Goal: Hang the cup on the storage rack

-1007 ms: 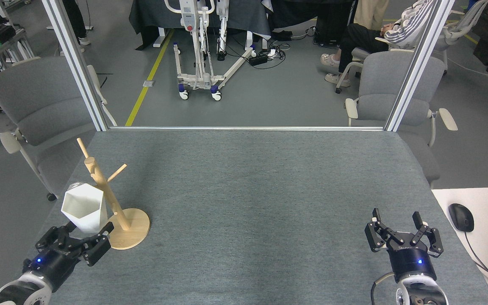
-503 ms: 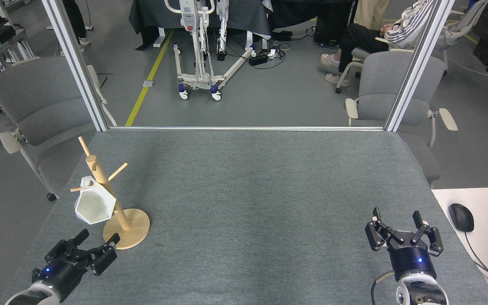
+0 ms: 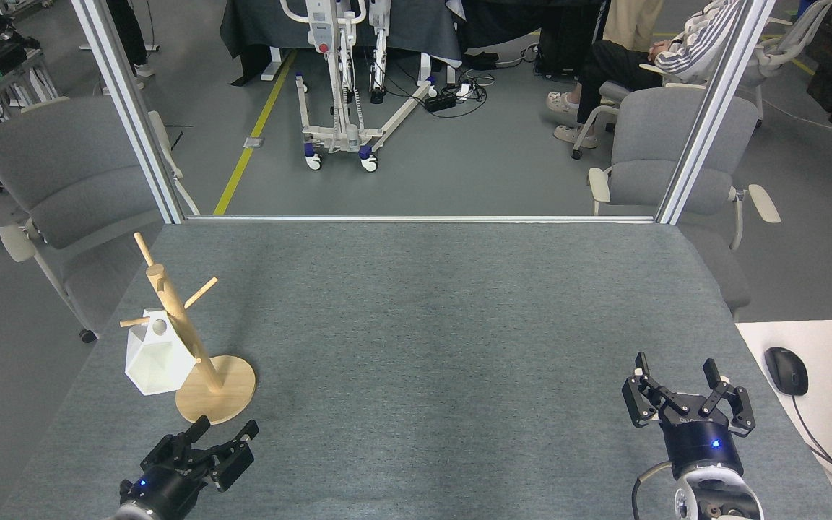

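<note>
The white faceted cup (image 3: 156, 358) hangs by its small loop handle from a left-pointing peg of the light wooden storage rack (image 3: 183, 334), near the table's left edge. The rack stands upright on its round base. My left gripper (image 3: 222, 440) is open and empty, low at the front, just right of and nearer than the rack's base, apart from the cup. My right gripper (image 3: 682, 388) is open and empty near the front right of the table.
The grey table (image 3: 430, 325) is framed by two aluminium posts at its far corners. Grey chairs stand behind both far corners. A white desk with a mouse (image 3: 786, 370) and a keyboard lies at the right.
My left gripper has let go of the cup and drawn back toward me and to the right. The cup now hangs from the peg with its mouth facing toward me. The right arm has stayed still.
</note>
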Action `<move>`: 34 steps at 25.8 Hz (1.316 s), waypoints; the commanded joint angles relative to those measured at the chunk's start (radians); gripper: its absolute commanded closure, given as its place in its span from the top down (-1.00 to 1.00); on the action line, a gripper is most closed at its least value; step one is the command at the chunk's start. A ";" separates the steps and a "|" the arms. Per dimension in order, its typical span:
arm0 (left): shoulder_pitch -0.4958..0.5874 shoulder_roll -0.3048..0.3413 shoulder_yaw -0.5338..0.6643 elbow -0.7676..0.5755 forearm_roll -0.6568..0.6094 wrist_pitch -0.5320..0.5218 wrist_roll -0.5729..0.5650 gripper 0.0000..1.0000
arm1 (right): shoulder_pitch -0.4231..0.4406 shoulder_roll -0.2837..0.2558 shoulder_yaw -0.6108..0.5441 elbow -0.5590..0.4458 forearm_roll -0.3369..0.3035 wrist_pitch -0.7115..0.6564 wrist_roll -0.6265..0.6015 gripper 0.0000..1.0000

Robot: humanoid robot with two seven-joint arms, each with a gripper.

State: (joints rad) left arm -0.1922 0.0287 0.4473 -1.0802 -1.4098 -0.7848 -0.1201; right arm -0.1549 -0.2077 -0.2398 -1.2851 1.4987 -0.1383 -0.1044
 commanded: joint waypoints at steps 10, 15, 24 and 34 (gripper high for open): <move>-0.128 -0.133 -0.344 -0.027 -0.003 0.242 0.089 0.93 | -0.054 -0.002 -0.004 0.000 0.000 0.003 0.002 0.98; -0.210 -0.133 -0.530 -0.021 -0.003 0.570 0.131 0.93 | -0.083 0.002 -0.004 -0.014 0.000 0.002 0.028 0.98; -0.122 -0.147 -0.588 -0.219 -0.075 0.766 0.171 0.94 | -0.146 0.045 -0.003 -0.042 0.000 -0.001 0.154 0.98; -0.036 -0.153 -0.587 -0.308 -0.152 0.791 0.169 0.94 | -0.103 0.074 0.008 -0.082 0.002 -0.001 0.149 0.98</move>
State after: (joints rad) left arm -0.2201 -0.1237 -0.1401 -1.3983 -1.5576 0.0004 0.0508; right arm -0.2859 -0.1540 -0.2330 -1.3407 1.4988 -0.1388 0.0446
